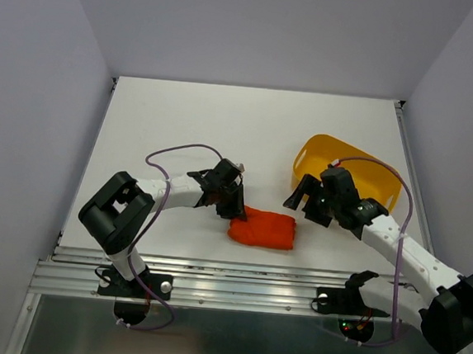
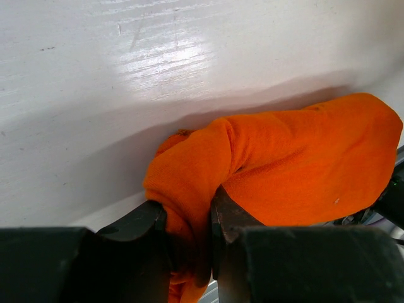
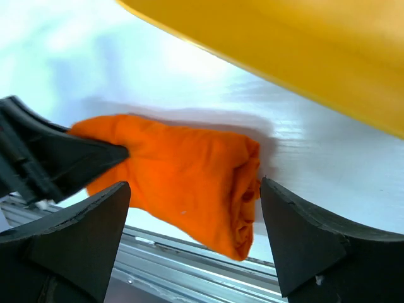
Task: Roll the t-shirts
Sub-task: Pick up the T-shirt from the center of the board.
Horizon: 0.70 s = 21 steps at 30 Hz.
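Now my left tool (image 2: 189, 221) is clamped on the left end of the shirt (image 1: 263, 229), with a fold of orange cloth squeezed between its jaws. The shirt lies as a short, thick roll on the counter (image 1: 183, 123), near the front edge and between my two tools. My right tool (image 1: 301, 201) hangs just beside the roll's right end, jaws spread wide, gripping nothing. Behind it the yellow tub (image 1: 317, 151) sits on the counter. My right arm covers part of its inside, but the rest looks empty.
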Each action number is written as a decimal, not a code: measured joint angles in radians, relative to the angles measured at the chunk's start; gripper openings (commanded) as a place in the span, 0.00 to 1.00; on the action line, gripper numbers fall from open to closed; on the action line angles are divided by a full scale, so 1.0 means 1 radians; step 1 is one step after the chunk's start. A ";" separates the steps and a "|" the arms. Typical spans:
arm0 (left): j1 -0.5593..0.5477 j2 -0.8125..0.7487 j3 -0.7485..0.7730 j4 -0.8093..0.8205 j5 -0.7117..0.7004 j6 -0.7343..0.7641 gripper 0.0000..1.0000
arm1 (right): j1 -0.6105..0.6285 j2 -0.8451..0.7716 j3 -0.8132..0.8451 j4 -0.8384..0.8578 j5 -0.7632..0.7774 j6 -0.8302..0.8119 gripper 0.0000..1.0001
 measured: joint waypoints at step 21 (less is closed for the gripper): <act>0.000 -0.026 -0.009 -0.026 -0.021 0.010 0.00 | 0.268 -0.108 -0.159 -0.015 0.119 0.252 0.89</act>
